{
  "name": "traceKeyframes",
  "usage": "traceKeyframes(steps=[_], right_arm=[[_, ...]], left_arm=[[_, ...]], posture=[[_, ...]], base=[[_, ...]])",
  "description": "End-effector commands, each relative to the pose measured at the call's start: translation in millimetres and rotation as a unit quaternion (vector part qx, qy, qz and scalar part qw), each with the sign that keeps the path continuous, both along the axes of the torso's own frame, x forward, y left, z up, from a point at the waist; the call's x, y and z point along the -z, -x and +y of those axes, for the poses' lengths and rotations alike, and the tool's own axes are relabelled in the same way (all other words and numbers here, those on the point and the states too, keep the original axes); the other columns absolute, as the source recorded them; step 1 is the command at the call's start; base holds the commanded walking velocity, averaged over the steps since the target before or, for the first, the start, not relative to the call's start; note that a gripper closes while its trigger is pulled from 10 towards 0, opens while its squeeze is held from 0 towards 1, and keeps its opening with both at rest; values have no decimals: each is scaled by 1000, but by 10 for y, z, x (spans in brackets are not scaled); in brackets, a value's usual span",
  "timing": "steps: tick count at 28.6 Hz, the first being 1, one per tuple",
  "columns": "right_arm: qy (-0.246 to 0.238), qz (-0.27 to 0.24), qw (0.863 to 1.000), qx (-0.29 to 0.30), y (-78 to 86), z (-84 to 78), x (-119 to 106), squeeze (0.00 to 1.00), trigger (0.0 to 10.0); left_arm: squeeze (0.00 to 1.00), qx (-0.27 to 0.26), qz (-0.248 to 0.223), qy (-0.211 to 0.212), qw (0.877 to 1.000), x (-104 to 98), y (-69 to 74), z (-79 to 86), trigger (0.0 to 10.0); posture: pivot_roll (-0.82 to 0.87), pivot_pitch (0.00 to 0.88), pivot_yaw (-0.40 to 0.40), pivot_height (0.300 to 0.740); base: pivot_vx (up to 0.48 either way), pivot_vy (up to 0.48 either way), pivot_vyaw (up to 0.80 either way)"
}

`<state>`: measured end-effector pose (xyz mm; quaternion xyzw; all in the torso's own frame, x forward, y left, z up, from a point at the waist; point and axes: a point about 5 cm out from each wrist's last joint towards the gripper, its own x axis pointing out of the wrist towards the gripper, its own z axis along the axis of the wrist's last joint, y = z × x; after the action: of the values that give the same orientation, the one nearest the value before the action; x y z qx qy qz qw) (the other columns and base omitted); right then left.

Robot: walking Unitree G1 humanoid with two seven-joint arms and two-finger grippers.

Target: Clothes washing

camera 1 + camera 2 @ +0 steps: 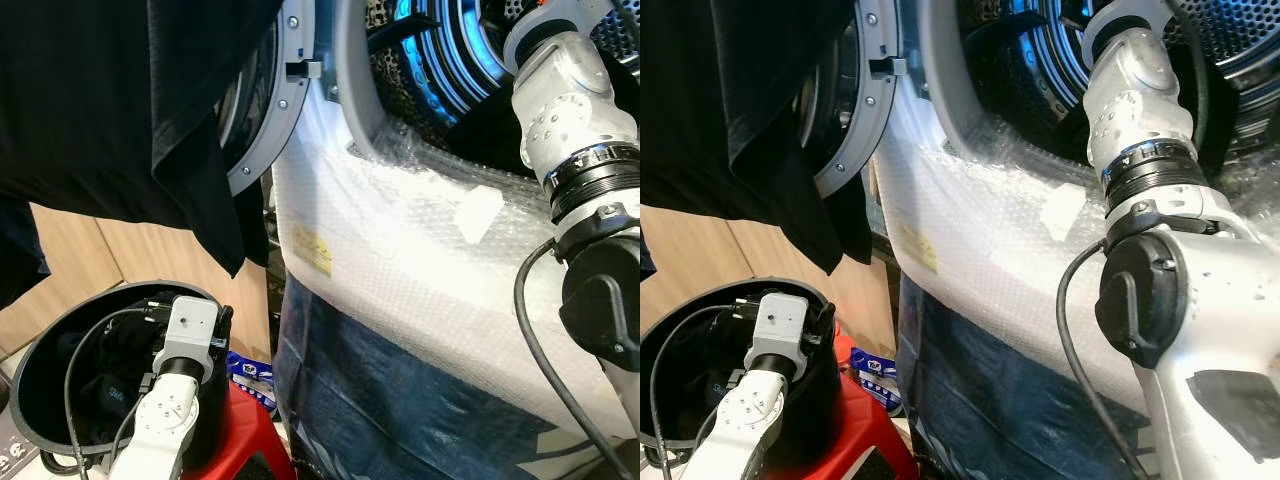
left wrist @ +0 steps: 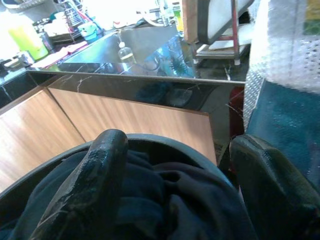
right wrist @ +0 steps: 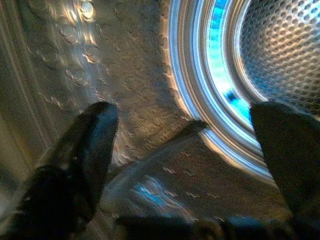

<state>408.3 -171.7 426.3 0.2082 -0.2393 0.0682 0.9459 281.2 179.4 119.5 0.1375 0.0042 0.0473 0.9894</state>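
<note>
The washing machine's drum (image 1: 450, 60) stands open, its door (image 1: 265, 110) swung to the left. A black garment (image 1: 120, 100) hangs across the top left, in front of the door. My right arm (image 1: 565, 90) reaches into the drum. Inside it, my right gripper (image 3: 185, 115) is open with nothing between its fingers (image 3: 85, 145), facing the perforated wall. My left gripper (image 2: 175, 145) is open just above dark clothes (image 2: 165, 200) in a black round basket (image 1: 40, 370) at the lower left.
Bubble wrap (image 1: 420, 240) covers the machine's front, with a dark blue sheet (image 1: 400, 400) below it. The basket stands next to a red container (image 1: 245, 430) beside a blue packet (image 1: 250, 375). Wooden cabinet fronts (image 1: 80, 260) stand behind, under a dark counter (image 2: 125, 50).
</note>
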Motion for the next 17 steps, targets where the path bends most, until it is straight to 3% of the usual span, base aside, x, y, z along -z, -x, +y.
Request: traceKeyframes(steps=[1,10,12,17], right_arm=[[2,-57,997,-44,90,1,-77,0,10000],[24,-101,992,-79,309,-33,99,0,10000],[17,-142,979,-143,505,59,162,0,10000],[25,-193,958,-213,746,140,275,0,10000]], left_arm=[[0,-7,-5,-12,1000,-38,21,17,10000],[0,-7,-3,-9,1000,-19,29,3,10000],[0,-7,-5,-8,1000,-22,24,-6,10000],[0,-10,-8,-7,1000,-32,25,10,10000]], posture=[[6,0,1,740],[-14,0,-1,740],[-11,0,-4,740],[-11,0,-4,740]], base=[[0,0,0],[0,0,0],[0,0,0],[0,0,0]])
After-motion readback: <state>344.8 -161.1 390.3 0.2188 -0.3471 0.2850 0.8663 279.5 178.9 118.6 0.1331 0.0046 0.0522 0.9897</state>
